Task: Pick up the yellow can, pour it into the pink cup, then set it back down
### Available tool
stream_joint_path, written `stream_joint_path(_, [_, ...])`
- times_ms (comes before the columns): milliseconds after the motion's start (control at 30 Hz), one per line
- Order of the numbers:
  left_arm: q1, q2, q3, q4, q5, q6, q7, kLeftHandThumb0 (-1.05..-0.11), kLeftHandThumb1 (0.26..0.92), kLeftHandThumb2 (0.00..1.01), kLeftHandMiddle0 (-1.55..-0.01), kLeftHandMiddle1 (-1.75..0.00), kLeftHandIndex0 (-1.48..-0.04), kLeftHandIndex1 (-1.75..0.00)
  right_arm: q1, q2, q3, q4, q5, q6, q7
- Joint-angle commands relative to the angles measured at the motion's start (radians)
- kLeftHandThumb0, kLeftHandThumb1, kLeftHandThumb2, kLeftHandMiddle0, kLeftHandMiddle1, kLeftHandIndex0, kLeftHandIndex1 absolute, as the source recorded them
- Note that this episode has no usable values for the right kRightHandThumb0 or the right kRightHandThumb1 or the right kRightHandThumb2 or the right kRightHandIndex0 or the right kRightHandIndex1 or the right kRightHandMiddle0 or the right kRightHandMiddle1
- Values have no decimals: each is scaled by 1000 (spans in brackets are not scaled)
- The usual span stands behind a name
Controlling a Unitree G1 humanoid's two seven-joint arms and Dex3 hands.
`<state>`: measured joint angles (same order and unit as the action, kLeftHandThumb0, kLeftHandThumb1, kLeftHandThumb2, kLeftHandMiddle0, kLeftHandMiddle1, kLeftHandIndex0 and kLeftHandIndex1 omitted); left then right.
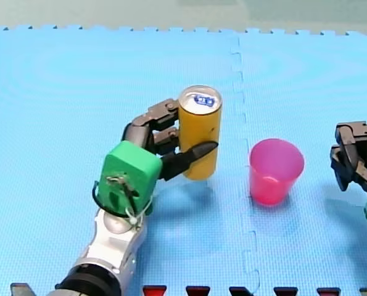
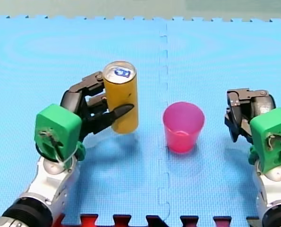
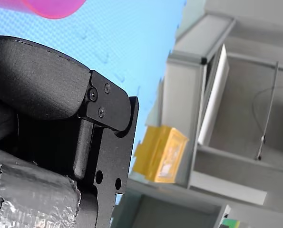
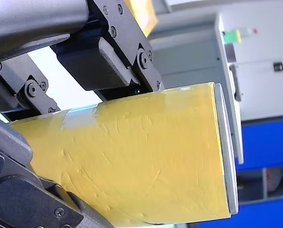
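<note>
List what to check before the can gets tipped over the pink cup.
1. Left hand gripping the yellow can: ok, the fingers wrap it.
2. Can upright: ok.
3. Can lifted off the blue mat: ok.
4. Pink cup upright, mouth open, apart from the can: ok.
5. Right hand open, beside the cup, not touching it: ok.

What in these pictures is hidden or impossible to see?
- Inside the yellow can: lid hides it, head views.
- Fingertips of the left robot hand gripping it: behind the can.
- The right robot hand, right of the pink cup: cut by first head view's edge.
- The cup: mostly cut off, first wrist view.
</note>
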<state>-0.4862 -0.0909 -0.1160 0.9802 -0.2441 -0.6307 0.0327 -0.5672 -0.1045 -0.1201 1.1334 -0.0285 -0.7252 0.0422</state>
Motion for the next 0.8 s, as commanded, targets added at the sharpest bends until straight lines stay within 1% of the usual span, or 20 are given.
stream_joint_path(0, [92,-2,168,-94,-161,24,-85,-355,840,4,-1306,0,-1190,0,-5,-32,-14,3,18,29,15])
stream_joint_path(100, [90,4,195,-64,-142,18,-45,-352,843,4,-1287,0,-1173,0,-4,-36,-19,4,21,26,20])
stream_joint_path(200, [91,6,216,-56,-120,4,-25,-354,846,4,-1284,0,-1170,-3,-3,-41,-21,6,23,23,27])
stream_joint_path(333, [105,16,253,-61,-100,-4,-54,-359,849,3,-1283,-1,-1169,-2,-8,-46,-22,12,22,26,31])
stream_joint_path(400, [104,20,270,-53,-85,-12,-70,-361,849,2,-1284,-1,-1170,-2,-9,-50,-21,13,22,26,35])
stream_joint_path(633, [76,17,319,-3,-39,-60,-91,-363,850,1,-1285,-1,-1171,-1,-12,-61,-19,12,19,34,39])
stream_joint_path(767, [61,17,333,29,-7,-105,-87,-368,849,0,-1285,-1,-1167,-1,-12,-65,-19,12,19,36,40])
